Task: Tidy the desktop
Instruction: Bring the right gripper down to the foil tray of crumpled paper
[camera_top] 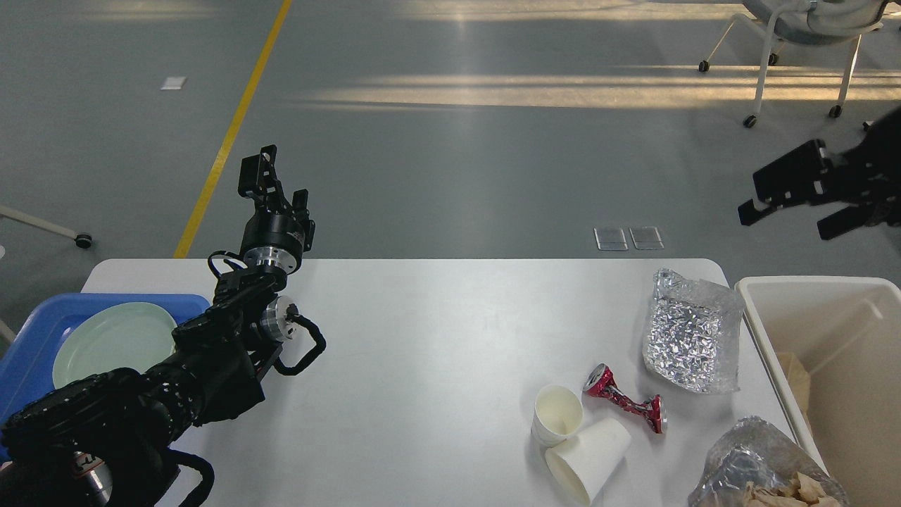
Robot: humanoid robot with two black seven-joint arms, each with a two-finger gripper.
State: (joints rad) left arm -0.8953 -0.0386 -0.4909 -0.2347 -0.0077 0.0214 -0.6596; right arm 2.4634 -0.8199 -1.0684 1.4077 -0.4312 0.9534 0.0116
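The desktop (pixel 422 352) lies below both sets of fingers. The cream bin (pixel 809 296) stands below the right gripper (pixel 792 204), whose fingers are spread and empty. The blue tray (pixel 28 352) holds a pale plate (pixel 112 341) left of the left gripper (pixel 271 179), raised and empty; finger spacing cannot be told. Foil bag (pixel 693 341), two paper cups (pixel 588 458) and crushed red can (pixel 625 399) lie well below the right fingers.

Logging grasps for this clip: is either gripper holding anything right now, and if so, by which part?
Nothing is held. The left gripper hangs beyond the desktop with nothing between its jaws, and the right gripper is open in the air past the bin.
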